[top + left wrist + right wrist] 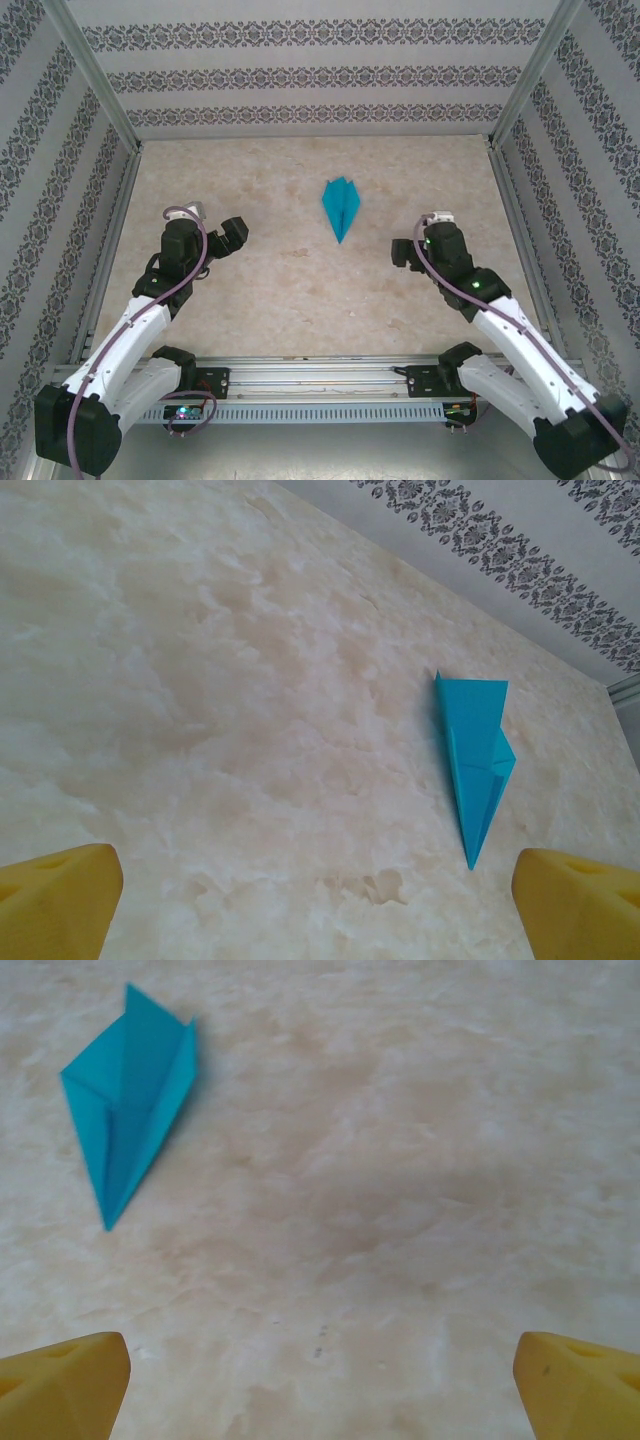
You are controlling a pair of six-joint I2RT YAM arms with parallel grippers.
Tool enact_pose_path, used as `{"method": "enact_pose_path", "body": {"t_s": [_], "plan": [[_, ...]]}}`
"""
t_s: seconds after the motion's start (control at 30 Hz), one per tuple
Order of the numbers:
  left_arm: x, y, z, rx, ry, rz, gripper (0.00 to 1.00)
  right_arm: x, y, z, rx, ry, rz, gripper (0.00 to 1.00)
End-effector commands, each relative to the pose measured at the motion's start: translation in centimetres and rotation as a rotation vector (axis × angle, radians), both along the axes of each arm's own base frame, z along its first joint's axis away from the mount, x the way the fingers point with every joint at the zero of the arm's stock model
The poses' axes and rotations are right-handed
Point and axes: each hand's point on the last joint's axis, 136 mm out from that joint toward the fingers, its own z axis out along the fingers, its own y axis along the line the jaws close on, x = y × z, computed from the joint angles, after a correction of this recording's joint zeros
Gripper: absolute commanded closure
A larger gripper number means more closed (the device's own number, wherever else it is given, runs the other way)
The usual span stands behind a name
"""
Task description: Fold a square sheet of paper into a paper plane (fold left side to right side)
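A small narrow turquoise-blue paper plane (pixel 340 208), pointed like a dart with a crease running down its centre, lies flat near the middle of the pale marbled beige table (pixel 300 300), a little toward the table's far edge, its nose aimed at the table's near edge. Nothing is touching it. The left gripper (pixel 230 234) hangs over the left half of the table, well apart from the plane, and its yellow fingertips (pixel 55 900) stand spread to the two lower corners of the left wrist view with only bare table between them, so its jaws are wide and empty. The right gripper (pixel 406 250) sits over the right half of the table, likewise clear of the plane, and its yellow fingertips (pixel 60 1385) are just as widely parted with nothing in them. Judging by this, the folding looks essentially done: the square sheet has already become a dart with layered flaps meeting along the centre line and a sharp tip. The tail end looks slightly uneven in the wrist views, though whether that is a fault or just the fold's shape I cannot tell. If anything is left, it seems to be no more than a final pressing of the creases or moving the arms off the table.
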Motion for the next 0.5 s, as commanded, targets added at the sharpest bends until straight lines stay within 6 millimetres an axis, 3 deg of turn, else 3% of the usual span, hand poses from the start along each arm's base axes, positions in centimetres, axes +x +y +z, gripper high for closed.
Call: {"method": "enact_pose_path", "body": {"t_s": [0.0, 0.27, 0.47], "plan": [[0.6, 0.4, 1.6, 0.006, -0.042, 0.001, 0.0, 0.1, -2.7, 1.1, -0.064, -0.125, -0.082, 0.02], [0.6, 0.5, 1.7, 0.005, -0.041, 0.006, 0.0, -1.1, -6.2, 1.2, -0.152, -0.366, -0.16, 0.02], [0.7, 0.6, 1.8, 0.005, -0.042, 0.009, 0.0, -1.4, -9.0, -1.4, -0.103, -0.358, -0.305, 0.02]]}}
